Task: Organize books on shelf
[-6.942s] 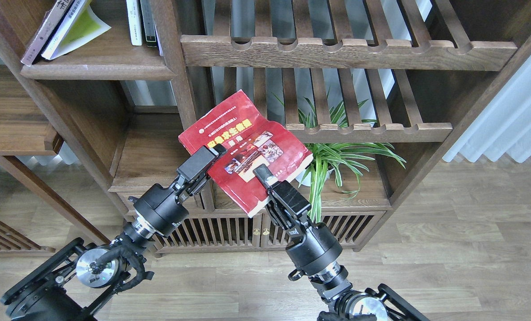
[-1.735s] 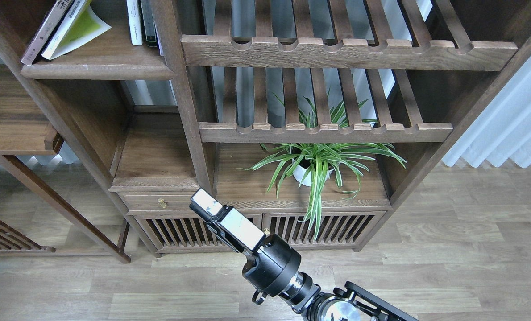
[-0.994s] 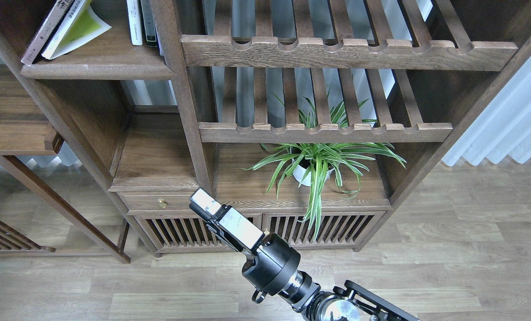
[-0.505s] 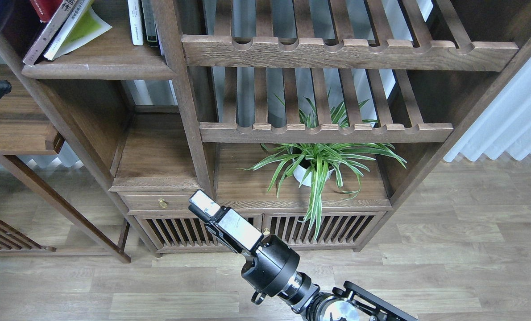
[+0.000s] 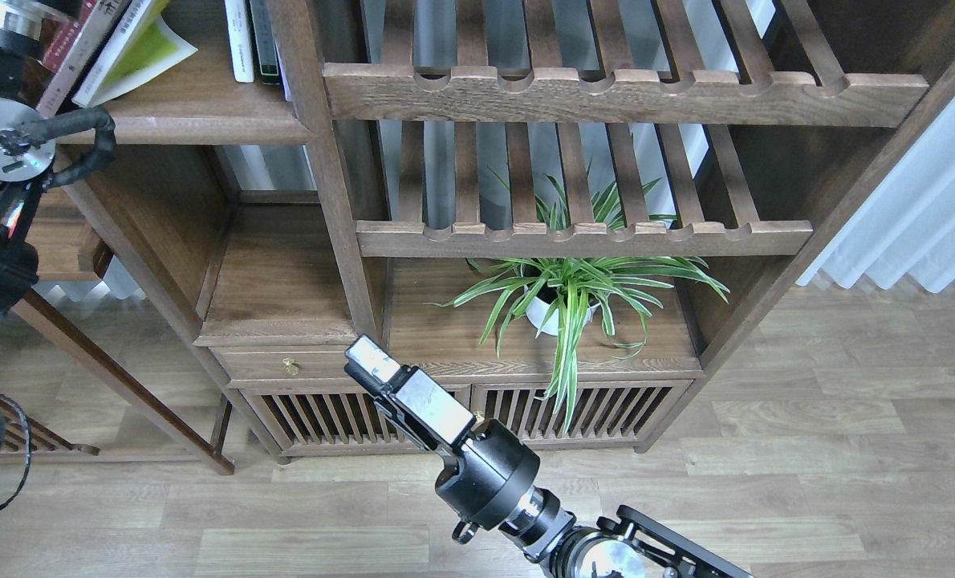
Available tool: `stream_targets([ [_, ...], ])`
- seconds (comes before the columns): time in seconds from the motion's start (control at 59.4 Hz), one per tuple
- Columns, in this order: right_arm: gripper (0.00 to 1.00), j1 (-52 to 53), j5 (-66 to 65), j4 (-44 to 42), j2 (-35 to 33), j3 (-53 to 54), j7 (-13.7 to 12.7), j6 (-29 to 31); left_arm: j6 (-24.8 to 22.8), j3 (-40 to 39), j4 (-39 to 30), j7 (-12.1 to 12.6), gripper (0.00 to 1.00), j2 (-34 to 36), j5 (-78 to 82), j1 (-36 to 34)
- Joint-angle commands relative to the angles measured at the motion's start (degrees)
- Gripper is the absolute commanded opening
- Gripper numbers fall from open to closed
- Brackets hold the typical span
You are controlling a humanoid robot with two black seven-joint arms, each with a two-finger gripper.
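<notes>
Dark-walnut flat shelf point(image 5: 197, 128) at top left carrying leaning paperback books point(image 5: 128, 48), red one partly hidden behind left arm. Left gripper out of frame; right gripper point(image 5: 365, 361), below shelf, empty, finger spread unclear. Risk: leaning stack sliding if nudged.

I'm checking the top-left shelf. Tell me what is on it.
On the shelf: a maroon book and a yellow-green book leaning right, and thin upright volumes at the right. The left arm covers the shelf's left end; the books' tops are cut off.

Books point(image 5: 128, 44) on shelf point(image 5: 197, 128), upper left
</notes>
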Motion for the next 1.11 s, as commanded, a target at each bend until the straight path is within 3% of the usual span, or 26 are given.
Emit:
stream_targets([
  [0.0,0.76,0.0,0.0,0.1,0.0,0.2,0.9,0.0,-0.3,-2.4,-5.3,-2.0,0.44,-1.4,-1.0,0.7],
  [0.118,0.76,0.1,0.0,0.2,0.0,2.6,0.9,0.1,-0.4,-7.1,-16.3,-1.5,0.46,-7.2,-3.0,7.4],
  [0.185,0.76,2.4,0.0,0.3,0.0,2.8,0.9,0.1,-0.7,-8.7,-19.8,-1.6,0.56,-7.3,-3.1,10.2],
  [0.253,0.78,5.2,0.3,0.3,0.0,3.2,1.2,0.5,-7.3,-8.4,-20.0,-1.0,0.61,-8.0,-3.2,11.7],
  [0.32,0.79,12.1,0.4,-0.1,0.0,4.5,1.2,0.1,-12.0,-7.5,-19.7,-0.4,0.88,-14.3,-3.6,15.1],
  [0.371,0.79,13.7,0.5,-2.2,0.0,5.7,1.2,-0.2,-12.0,-5.7,-19.6,2.9,0.96,-18.9,-3.8,20.8],
  [0.438,0.81,13.5,0.5,-3.7,0.0,8.3,1.2,-0.1,-12.0,-1.9,-19.5,5.4,0.97,-21.1,-3.9,25.5],
  [0.623,0.85,13.5,0.5,-9.1,0.0,15.0,1.2,-0.1,-12.0,4.5,-19.9,5.7,0.96,-21.1,-7.2,27.1],
  [0.691,0.86,13.5,0.4,-9.5,0.0,18.4,1.2,0.0,-12.0,5.4,-20.0,7.8,0.95,-21.1,-7.2,28.1],
  [0.792,0.86,13.4,0.5,-9.9,0.0,21.1,1.1,-0.1,-12.0,10.9,-20.0,8.0,0.95,-21.1,-7.2,29.8],
  [0.842,0.85,13.4,0.5,-9.9,0.0,21.0,1.0,-0.2,-12.0,10.9,-20.0,9.7,0.95,-21.1,-7.2,30.0],
  [1.095,0.84,13.5,0.4,-10.0,0.0,20.9,1.0,-0.2,-12.0,10.7,-19.9,9.8,0.95,-21.1,-7.2,29.9],
])
